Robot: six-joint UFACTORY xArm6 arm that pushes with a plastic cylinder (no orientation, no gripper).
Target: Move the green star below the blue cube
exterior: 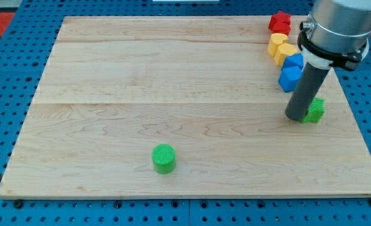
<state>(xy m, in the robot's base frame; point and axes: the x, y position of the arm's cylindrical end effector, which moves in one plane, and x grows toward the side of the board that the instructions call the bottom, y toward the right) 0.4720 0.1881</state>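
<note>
We see my tip [295, 117] resting on the wooden board [172, 75] toward the view's right, the dark rod rising from it up to the grey arm body [337, 28] at the view's top right corner. The tool is a bare rod with nothing to open or close and it holds nothing; it simply stands against the green star [314, 110], which sits immediately to the view's right of the tip, touching it or so nearly that we cannot tell a gap, and partly hidden behind the rod. Just above the tip, toward the view's top, lies a blue block [289, 78] that looks like a cube, and right above that a second blue block [293, 61] whose shape we cannot make out, partly covered by the rod. Farther up from the tip the line of blocks continues with two yellow blocks, one [285, 53] touching the upper blue block and another [277, 43] just beyond it, and a red block [279, 23] near the board's top edge. So the green star lies below the blue pair and slightly to the view's right of them. Well apart from the tip, far to the view's left and lower down, stands a green cylinder [164, 158] alone.
</note>
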